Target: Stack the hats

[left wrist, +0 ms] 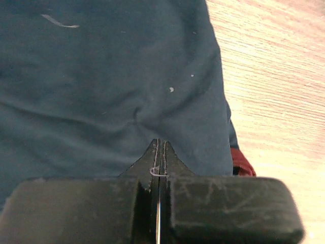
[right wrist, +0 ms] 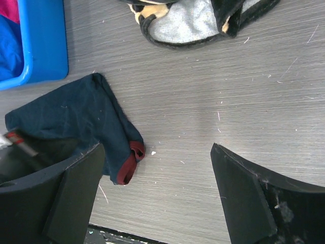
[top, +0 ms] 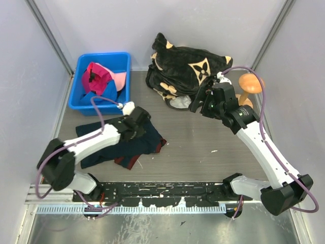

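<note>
Ahead of the left jaws the navy cloth (left wrist: 101, 91) runs off the top and left edges; whether they pinch it cannot be told. Up-left of the right jaws the blue bin (right wrist: 45, 46) is cropped, its hats (top: 97, 77) half-burying one another.

three soft caps lie jumbled in a blue plastic bin (top: 104, 56) at far left: a crumpled magenta cap (top: 96, 72) on top, a light pink cap (top: 120, 80) touching its right side, and a royal blue cap (top: 101, 96) lowest, against the near wall.

Three caps (top: 96, 75), one bin (top: 106, 61)
</note>
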### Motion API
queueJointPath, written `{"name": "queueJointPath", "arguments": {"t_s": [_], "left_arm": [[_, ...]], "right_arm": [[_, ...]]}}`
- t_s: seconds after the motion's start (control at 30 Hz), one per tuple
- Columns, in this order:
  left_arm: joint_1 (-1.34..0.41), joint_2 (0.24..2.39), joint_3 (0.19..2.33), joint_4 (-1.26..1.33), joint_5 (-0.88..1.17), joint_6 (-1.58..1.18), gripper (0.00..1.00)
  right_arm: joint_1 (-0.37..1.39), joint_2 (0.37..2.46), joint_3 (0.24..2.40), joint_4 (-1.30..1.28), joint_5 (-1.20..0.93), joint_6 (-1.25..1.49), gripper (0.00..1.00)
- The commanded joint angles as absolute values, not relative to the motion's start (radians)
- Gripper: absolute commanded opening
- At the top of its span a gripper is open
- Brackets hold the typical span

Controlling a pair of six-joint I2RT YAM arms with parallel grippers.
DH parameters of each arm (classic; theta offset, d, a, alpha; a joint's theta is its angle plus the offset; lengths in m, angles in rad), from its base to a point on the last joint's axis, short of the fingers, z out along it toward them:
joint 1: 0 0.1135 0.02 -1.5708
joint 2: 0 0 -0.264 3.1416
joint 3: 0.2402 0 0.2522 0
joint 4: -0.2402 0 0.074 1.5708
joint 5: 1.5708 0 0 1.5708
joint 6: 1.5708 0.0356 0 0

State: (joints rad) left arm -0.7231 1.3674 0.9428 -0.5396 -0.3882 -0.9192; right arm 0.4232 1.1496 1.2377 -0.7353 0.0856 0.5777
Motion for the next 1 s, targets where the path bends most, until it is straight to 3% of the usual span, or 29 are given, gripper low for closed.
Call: {"name": "queueJointPath", "arguments": {"t_s": [0.0, 0.17, 0.3, 0.5, 0.73, 0.97], "left_arm": [[-0.819, 1.522, 0.963, -0.242, -0.567, -0.933, 0.0], [-0.853, 1.711, 1.099, -0.365, -0.6, -1.065, 0.0], [-0.855, 1.744, 1.085, -0.463, -0.663, -1.173, 0.0], [-0.756, 1.639, 0.865, -0.45, -0.616, -1.315, 0.0], [-0.652, 1.543, 0.749, -0.532, -0.621, -1.368, 0.0], [-0.391, 1.287, 0.6, -0.563, -0.609, -1.363, 0.0]], "right_arm": [[0.419, 1.105, 1.252, -0.692, 0.07, 0.552, 0.92], [0.416, 1.095, 1.25, -0.707, 0.068, 0.544, 0.92], [0.409, 1.08, 1.25, -0.714, 0.067, 0.529, 0.92], [0.393, 1.071, 1.244, -0.717, 0.062, 0.507, 0.92], [0.386, 1.097, 1.259, -0.7, 0.026, 0.505, 0.92], [0.384, 1.107, 1.267, -0.696, 0.007, 0.505, 0.92]]}}
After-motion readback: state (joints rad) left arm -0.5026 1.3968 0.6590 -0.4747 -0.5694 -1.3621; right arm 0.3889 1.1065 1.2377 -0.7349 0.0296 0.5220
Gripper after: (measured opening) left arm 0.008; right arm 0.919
